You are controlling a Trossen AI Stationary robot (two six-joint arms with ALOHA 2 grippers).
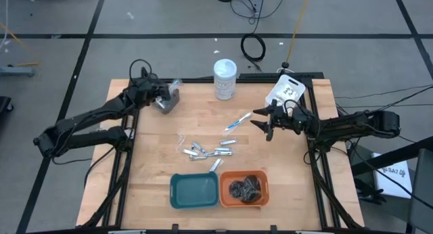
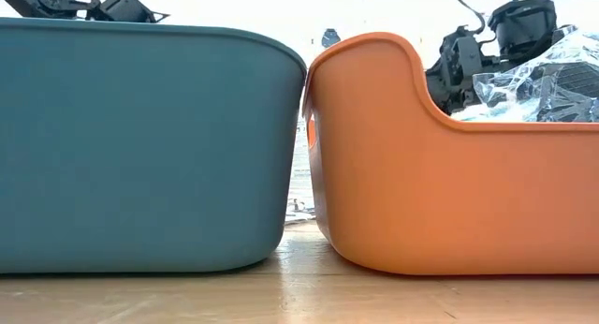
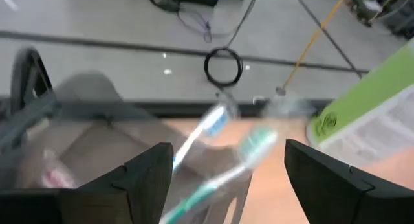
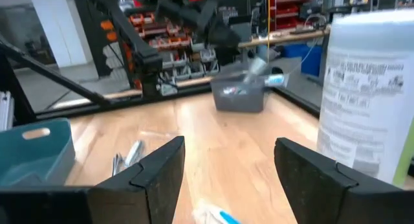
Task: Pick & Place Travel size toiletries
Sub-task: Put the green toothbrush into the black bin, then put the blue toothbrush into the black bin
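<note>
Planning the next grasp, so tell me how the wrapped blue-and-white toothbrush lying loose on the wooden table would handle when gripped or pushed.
The wrapped blue-and-white toothbrush is long and slim, so it likely weighs little. Its clear wrapper could make it slippery between fingers. Lying flat on the wooden table, a push would probably spin or slide it rather than tip it. The right gripper stands open just beside it.

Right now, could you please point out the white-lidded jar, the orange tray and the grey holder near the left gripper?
white-lidded jar (image 1: 225, 79), high view, on its round lid.
orange tray (image 1: 264, 191), high view, on its right rim.
grey holder (image 1: 167, 104), high view, on its side wall, beside the left gripper (image 1: 164, 91).
</note>
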